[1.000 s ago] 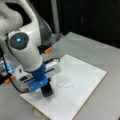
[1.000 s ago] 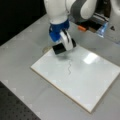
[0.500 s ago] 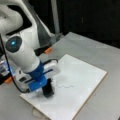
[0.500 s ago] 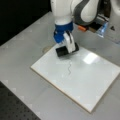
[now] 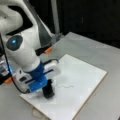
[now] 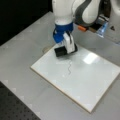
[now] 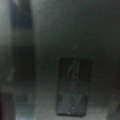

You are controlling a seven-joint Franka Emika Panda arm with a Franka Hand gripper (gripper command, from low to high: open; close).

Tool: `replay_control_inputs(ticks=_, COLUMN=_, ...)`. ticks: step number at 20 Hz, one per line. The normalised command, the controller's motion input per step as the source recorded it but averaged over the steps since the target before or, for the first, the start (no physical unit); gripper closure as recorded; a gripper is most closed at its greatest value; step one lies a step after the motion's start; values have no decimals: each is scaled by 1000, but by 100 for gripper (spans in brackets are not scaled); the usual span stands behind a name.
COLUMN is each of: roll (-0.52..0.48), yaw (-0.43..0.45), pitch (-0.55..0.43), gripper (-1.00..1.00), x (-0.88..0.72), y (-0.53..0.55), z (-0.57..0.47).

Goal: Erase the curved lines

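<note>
On the white board (image 6: 82, 82), curve lines (image 6: 69, 70) lie just beside the gripper (image 6: 67, 48) clamping a black eraser (image 5: 48, 92)

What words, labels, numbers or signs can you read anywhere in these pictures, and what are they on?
None can be read.
The dark rectangular block in the wrist view bears faint raised marks, too blurred to read.
The curve lines on the white board are a wavy marker squiggle, not writing.
The gripper holds a black eraser block on the board near the squiggle's end; no label shows on it in either front view.
</note>
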Motion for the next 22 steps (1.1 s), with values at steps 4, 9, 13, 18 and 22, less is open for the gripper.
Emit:
replay_control_inputs(ticks=4, roll=-89, yaw=-144, pitch=-124, gripper=100, x=-31, y=196, z=-177)
replay_control_inputs(ticks=9, roll=-19, yaw=-156, pitch=-130, gripper=100, x=-35, y=185, z=-177)
replay_control_inputs(ticks=13, roll=35, yaw=-190, pitch=-136, gripper=100, x=-46, y=147, z=-143)
replay_control_inputs(ticks=18, roll=81, yaw=-180, pitch=-145, gripper=100, x=-47, y=115, z=-173)
replay_control_inputs(ticks=22, roll=52, yaw=-113, pitch=-163, gripper=100, x=-59, y=47, z=-217)
